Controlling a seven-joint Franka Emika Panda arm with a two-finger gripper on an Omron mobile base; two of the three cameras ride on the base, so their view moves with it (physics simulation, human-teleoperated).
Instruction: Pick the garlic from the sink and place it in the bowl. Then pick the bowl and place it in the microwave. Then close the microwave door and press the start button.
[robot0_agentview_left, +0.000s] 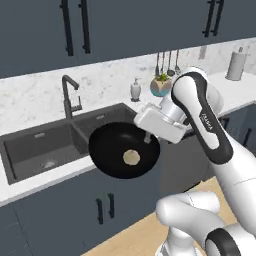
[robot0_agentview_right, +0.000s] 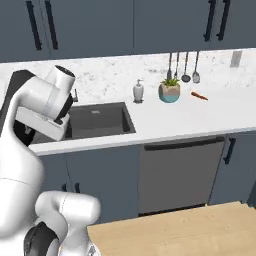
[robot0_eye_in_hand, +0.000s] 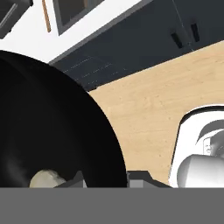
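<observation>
1. At the far left of the left base view sits the dark grey double-basin sink (robot0_agentview_left: 45, 147) with its dark curved faucet (robot0_agentview_left: 70, 95), set into a white marble-look counter (robot0_agentview_left: 30, 190).
2. In front of the sink's right basin, the wide, shallow, glossy black bowl (robot0_agentview_left: 120, 150) is lifted off the counter, hanging in front of the counter edge and tipped toward the camera.
3. The small pale cream-tan garlic (robot0_agentview_left: 131, 157) lies inside the bowl, near its middle; in the hand view it rests low against the bowl's inner wall.
4. At the bowl's right rim is the white arm's two-finger gripper (robot0_agentview_left: 148, 136). Its fingers are nearly closed, with only a narrow gap, and appear pinched on the rim; one dark fingertip (robot0_eye_in_hand: 140, 178) shows outside the bowl wall.
5. On the counter behind stand a white soap dispenser (robot0_agentview_left: 135, 90), a small potted plant (robot0_agentview_left: 161, 85) and a paper towel roll (robot0_agentview_left: 236, 65).
6. Judged step: carrying the loaded bowl to the microwave. To do it well, level the bowl so the garlic cannot roll out, and keep the rim pinch firm.
</observation>
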